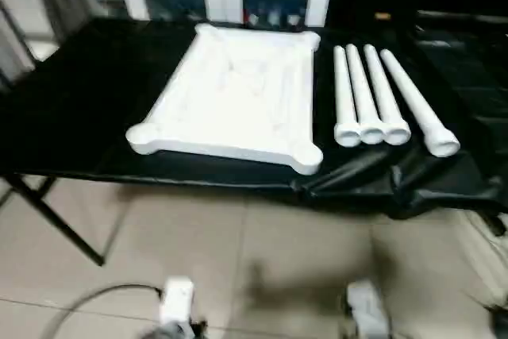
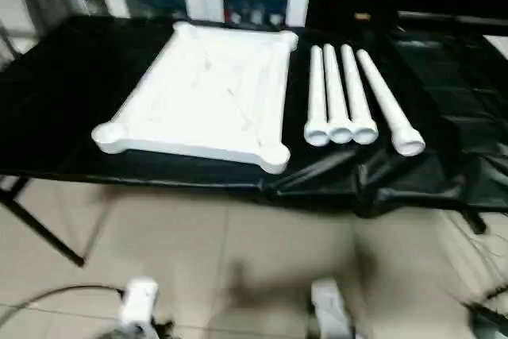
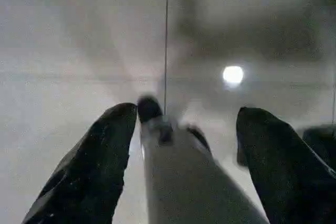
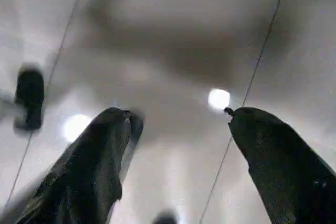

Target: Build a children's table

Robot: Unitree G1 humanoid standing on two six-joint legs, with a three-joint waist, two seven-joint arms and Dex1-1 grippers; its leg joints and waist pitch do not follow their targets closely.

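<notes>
Lying ahead: children's table [image 1: 234, 93], beyond left gripper [image 3: 181, 145].

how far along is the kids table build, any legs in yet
Nothing is assembled. Laid out only: the white plastic rectangular tabletop lies underside up on the black-cloth-draped table, its round corner sockets empty. The four long tapered white tube legs lie beside it, apart from it. Nothing is in hand: the left gripper and right gripper stand with jaws open over the floor. All four legs remain.
</notes>
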